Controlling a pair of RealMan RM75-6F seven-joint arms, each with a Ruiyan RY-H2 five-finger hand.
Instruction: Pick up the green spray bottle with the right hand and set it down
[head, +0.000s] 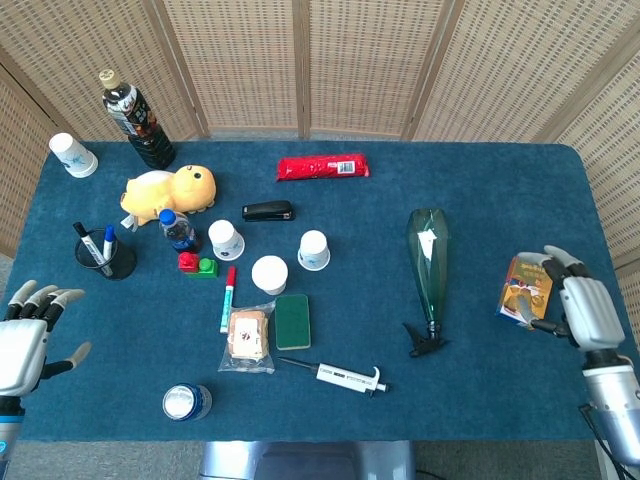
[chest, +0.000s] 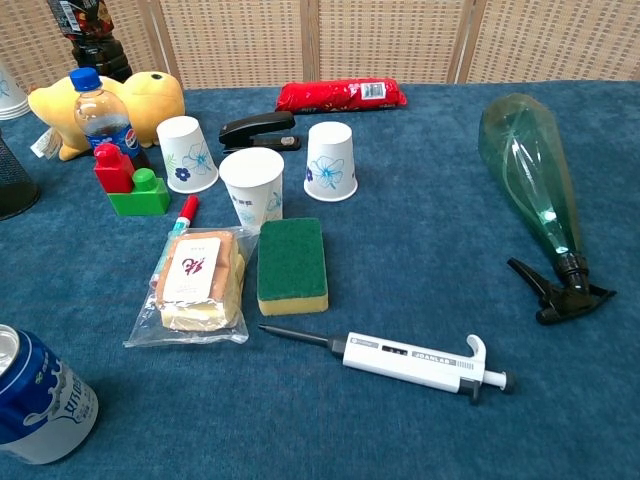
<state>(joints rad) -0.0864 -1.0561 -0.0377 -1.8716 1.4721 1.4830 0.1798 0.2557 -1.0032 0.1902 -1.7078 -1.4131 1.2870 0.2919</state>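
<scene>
The green spray bottle (head: 428, 262) lies on its side on the blue table, black trigger head (head: 421, 340) toward the front edge; in the chest view the green spray bottle (chest: 530, 170) lies at the right. My right hand (head: 580, 306) hovers open at the table's right edge, over the near side of an orange box (head: 524, 289), well right of the bottle. My left hand (head: 25, 335) is open with fingers spread at the front left corner, holding nothing. Neither hand shows in the chest view.
A white pipette (head: 345, 375) lies left of the sprayer head. Paper cups (head: 270, 274), a green sponge (head: 293, 321), a snack bag (head: 247, 339), a red marker (head: 227, 297), a stapler (head: 268, 211) and a blue can (head: 186, 402) fill the left half. Bare cloth (head: 480, 200) surrounds the bottle.
</scene>
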